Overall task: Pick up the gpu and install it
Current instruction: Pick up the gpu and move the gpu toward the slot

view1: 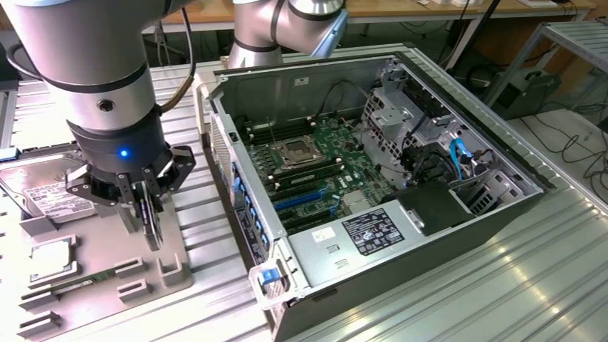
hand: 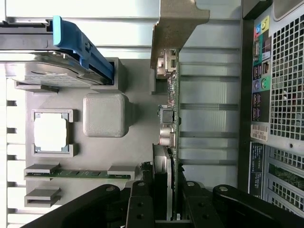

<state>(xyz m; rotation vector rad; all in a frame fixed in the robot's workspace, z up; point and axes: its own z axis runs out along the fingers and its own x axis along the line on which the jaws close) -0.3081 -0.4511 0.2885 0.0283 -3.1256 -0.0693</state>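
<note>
My gripper point(view1: 144, 212) hangs over the grey fixture tray point(view1: 105, 281) at the exterior view's left, shut on the gpu point(view1: 151, 222). The card stands on edge between the fingers point(view1: 125, 199), thin and dark, its lower end close to the tray; I cannot tell if it touches. In the wrist view the gpu point(hand: 171, 118) runs edge-on away from my gripper point(hand: 166, 202), with green board, small connectors and its silver bracket point(hand: 178, 23) at the far end. It is over the tray, near its edge point(hand: 137, 85) beside the ribbed metal table.
The open computer case point(view1: 494, 206) lies at the exterior view's right with its motherboard point(view1: 314, 167) exposed; its rear panel point(hand: 280, 95) is near the card. The tray holds a hard drive point(view1: 43, 192) with a blue handle point(hand: 80, 42), a processor point(hand: 51, 133) and a memory stick point(hand: 76, 174).
</note>
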